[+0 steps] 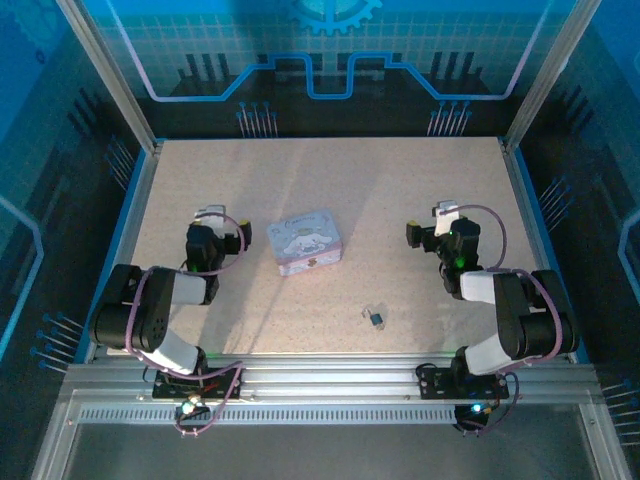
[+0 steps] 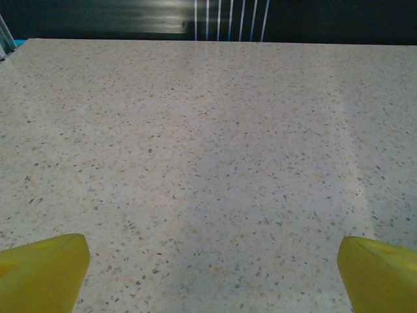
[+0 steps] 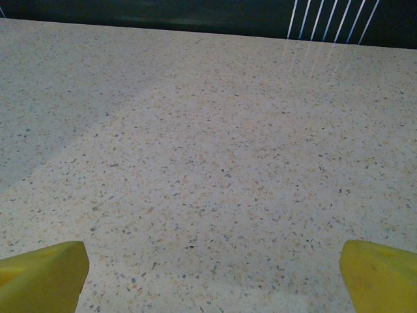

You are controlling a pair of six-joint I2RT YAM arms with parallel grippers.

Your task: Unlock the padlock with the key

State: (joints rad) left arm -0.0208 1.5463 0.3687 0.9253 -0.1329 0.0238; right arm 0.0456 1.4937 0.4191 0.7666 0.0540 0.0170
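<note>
Top view: speckled worktop (image 1: 330, 170) with both arms on it. The left arm (image 1: 150, 310) is folded at the near left and the right arm (image 1: 520, 320) at the near right, wrists aimed at the far side.

The padlock (image 1: 377, 320) lies on the worktop toward the near edge, right of centre. It is between the two arms, closer to the right one and touching neither. Its dark bluish body sits at the near-right end, with thin pale metal at the far-left end, so the long axis looks to run diagonally, near-right to far-left. It is too small to be sure of that. Whether the pale metal is shackle or key, I cannot tell.

A lavender tin (image 1: 308, 242) sits left of and beyond the padlock, well apart from it. Its lid is up and its long side runs roughly left to right, with the right end turned slightly away.

Left wrist view: the yellow left fingers (image 2: 45, 270) show in the two lower corners, spread wide and holding nothing. Speckled worktop lies between them, with a dark wall and pale vertical bars at the far edge.

Right wrist view: the yellow right fingers (image 3: 45, 274) are likewise in the lower corners, spread wide with nothing gripped. Worktop runs ahead to a dark wall, with pale bars at the upper right.
</note>
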